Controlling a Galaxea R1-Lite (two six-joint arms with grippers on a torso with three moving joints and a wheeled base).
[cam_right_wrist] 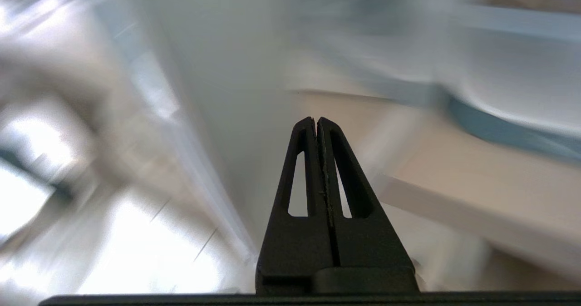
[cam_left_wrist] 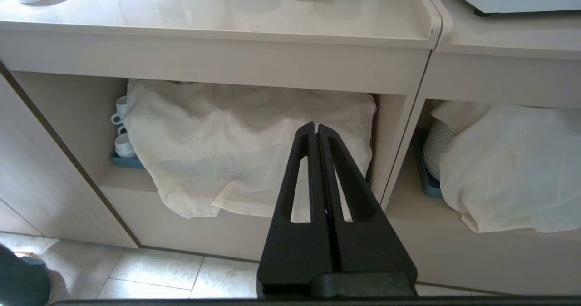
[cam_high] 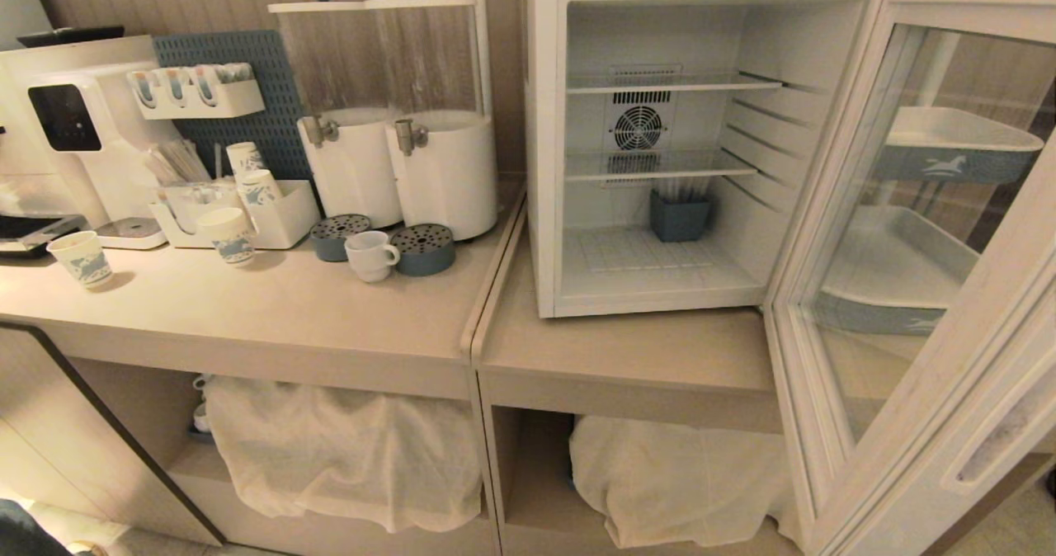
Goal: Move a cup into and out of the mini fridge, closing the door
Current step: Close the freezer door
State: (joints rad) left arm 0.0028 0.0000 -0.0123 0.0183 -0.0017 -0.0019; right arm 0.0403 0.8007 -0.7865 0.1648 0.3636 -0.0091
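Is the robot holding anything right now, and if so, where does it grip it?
Nothing is held. The left gripper and right gripper are both shut and empty; the cup sits on the counter.

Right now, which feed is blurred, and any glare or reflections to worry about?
Right wrist view: background smeared by motion, only the shut right hand is sharp. Left wrist view: sharp, soft sheen on the countertop. Head view: sharp, but the open door glass shows trays, reflected or seen through.
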